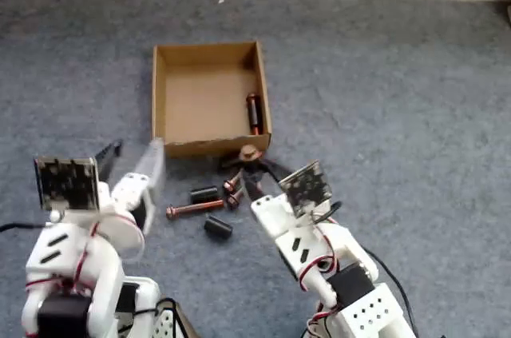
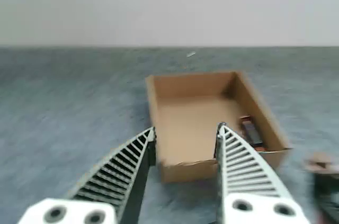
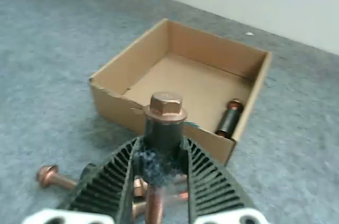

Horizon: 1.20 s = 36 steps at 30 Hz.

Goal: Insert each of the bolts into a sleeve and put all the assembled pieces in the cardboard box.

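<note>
Box (image 1: 209,146): open cardboard, upper centre of the high frame, on grey carpet (image 1: 399,98); its front wall (image 2: 188,170) faces both arms, and the right wrist view catches it from one corner (image 3: 114,108)
Boxed piece (image 1: 254,113): dark sleeve with a copper bolt through it, lying flat along the box's right wall (image 2: 251,131) (image 3: 229,118)
Right gripper (image 1: 251,165): centre of the high frame, just below the box's lower right corner; clamped narrow (image 3: 161,144) on the held sleeve
Held sleeve (image 3: 163,133): dark, upright between the ribbed fingers, near the front wall of the box
Held bolt (image 3: 166,106): copper, hex head sitting on top of the held sleeve (image 1: 250,153), shank showing below it between the fingers
Left gripper (image 1: 132,156): left of centre in the high frame, beside the box's lower left corner; partly open (image 2: 185,131), nothing between its fingers
Long bolt (image 1: 194,208): lying flat on the carpet below the box, between the two arms
Loose sleeves: one (image 1: 204,194) just above the long bolt, one (image 1: 217,227) just below its right end
Other bolts: two (image 1: 232,186) (image 1: 234,199) close together, right of the upper loose sleeve and just beside the right gripper
</note>
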Motion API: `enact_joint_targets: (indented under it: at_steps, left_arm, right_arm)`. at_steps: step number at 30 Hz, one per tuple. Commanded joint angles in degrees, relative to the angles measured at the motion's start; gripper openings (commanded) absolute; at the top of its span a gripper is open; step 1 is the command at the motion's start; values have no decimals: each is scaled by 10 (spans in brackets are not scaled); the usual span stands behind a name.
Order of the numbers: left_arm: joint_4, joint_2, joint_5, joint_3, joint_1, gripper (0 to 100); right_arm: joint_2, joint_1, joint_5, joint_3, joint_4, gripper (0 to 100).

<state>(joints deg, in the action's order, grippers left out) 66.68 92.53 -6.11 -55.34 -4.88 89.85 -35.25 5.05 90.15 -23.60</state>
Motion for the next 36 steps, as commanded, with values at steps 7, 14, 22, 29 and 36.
enact_joint_targets:
  at_steps: [7,14,22,29,36]
  left_arm:
    - [-111,0,5,-246,-161,88]
    - [-226,0,5,-360,-163,34]
    - [-248,0,58,-377,-160,34]
    - [-249,0,58,-373,-160,34]
    - [-249,0,58,-373,-160,34]
  right_arm:
    - [-201,37,-11,-187,-39,4]
    - [-492,37,-13,-401,15,4]
    - [-778,40,-10,-625,119,4]
    - [-987,41,-10,-787,116,10]
    - [-1007,47,-11,-914,-102,207]
